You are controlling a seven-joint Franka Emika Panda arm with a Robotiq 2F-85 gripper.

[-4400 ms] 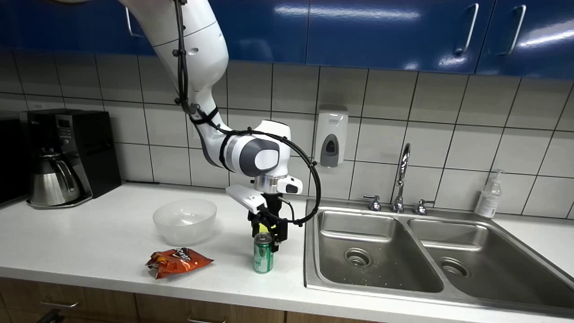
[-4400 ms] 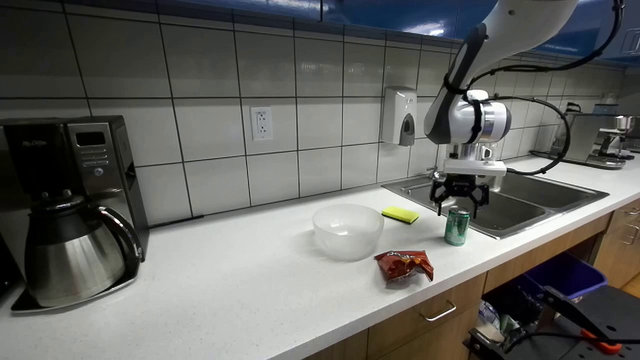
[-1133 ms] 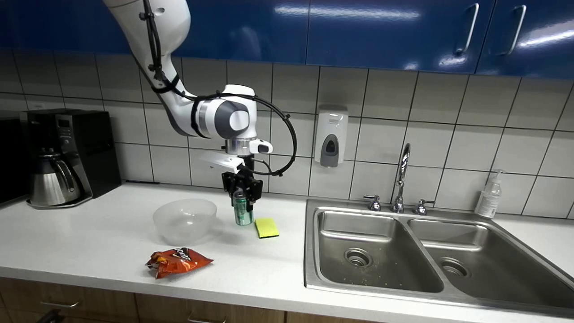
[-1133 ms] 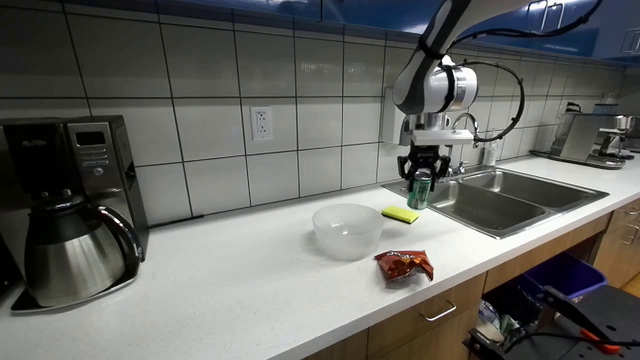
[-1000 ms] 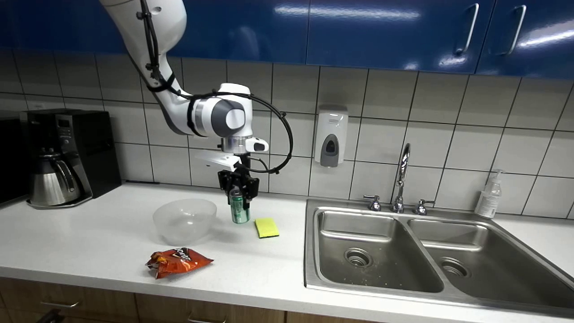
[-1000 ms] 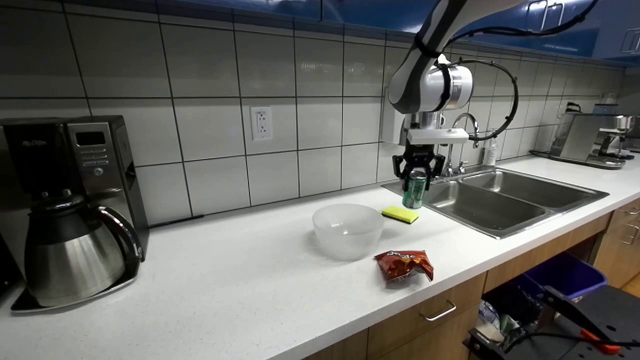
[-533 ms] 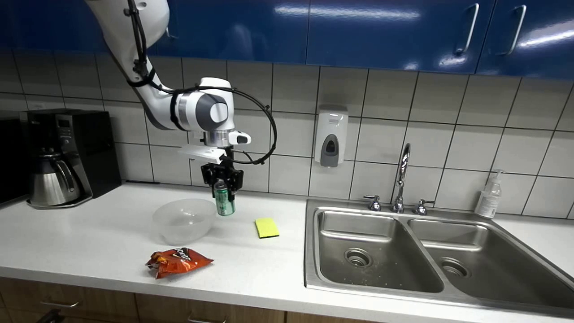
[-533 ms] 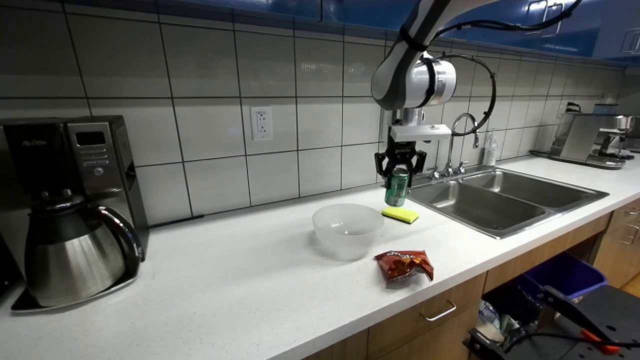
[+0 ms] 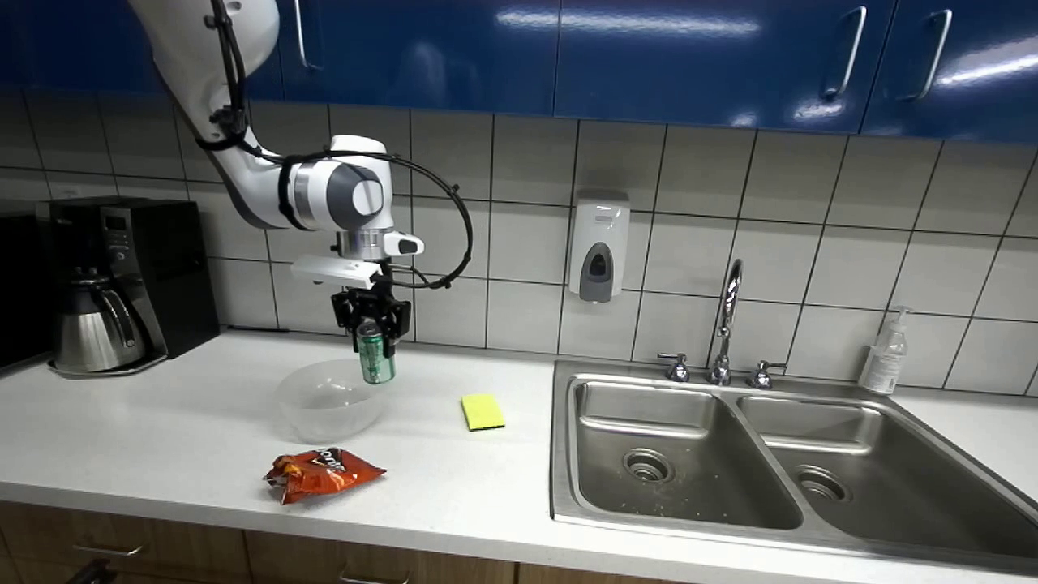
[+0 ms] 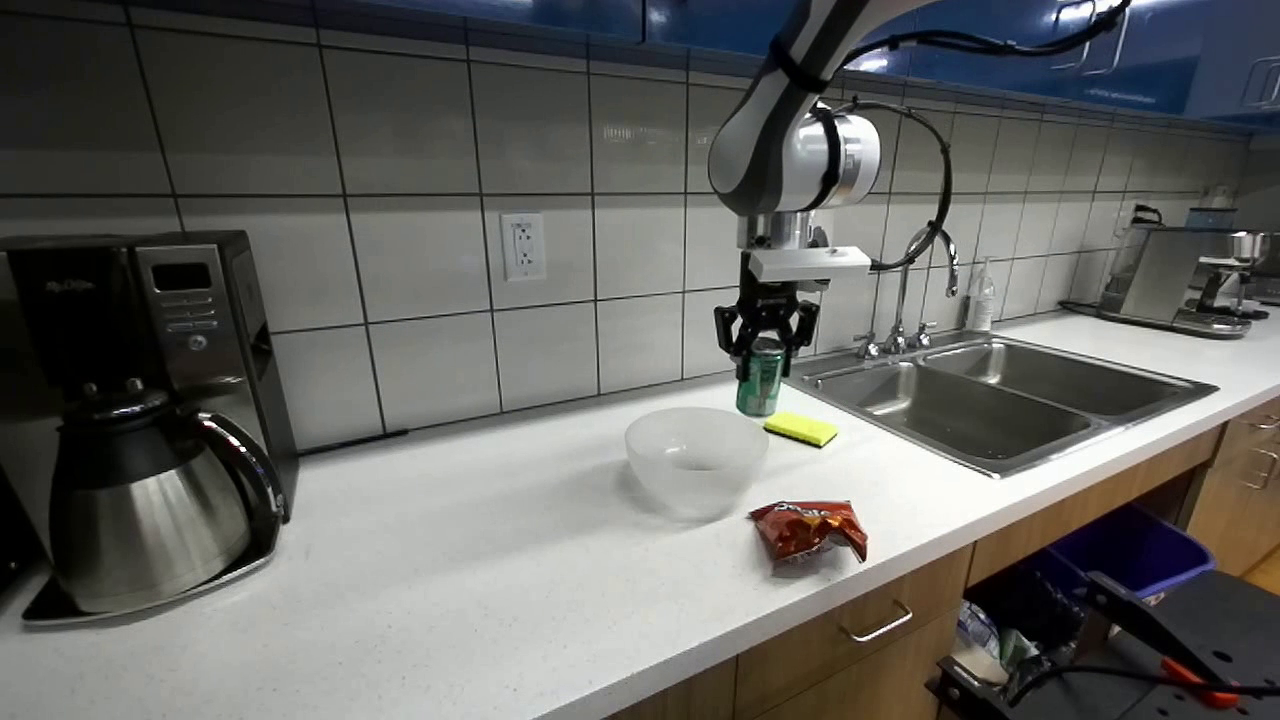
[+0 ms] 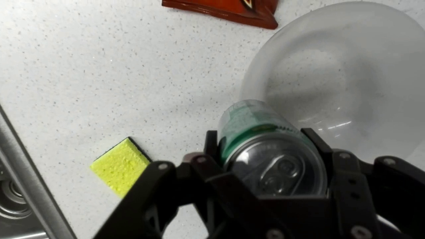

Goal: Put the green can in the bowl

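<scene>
Arm [image 9: 259, 191] bent, fingers [image 11: 318, 146] gripping can [image 11: 272, 146] nr bowl [image 10: 690, 490], ht. unclear

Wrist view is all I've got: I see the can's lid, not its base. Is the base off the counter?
Observer: Yes. In an exterior view the can hangs in the gripper, base off the counter.
Operator: Leaning?
Observer: Close to upright, by both exterior views.
Operator: Anything standing outside my frame?
Observer: A coffee maker, past the bowl on the side away from the sink.
</scene>
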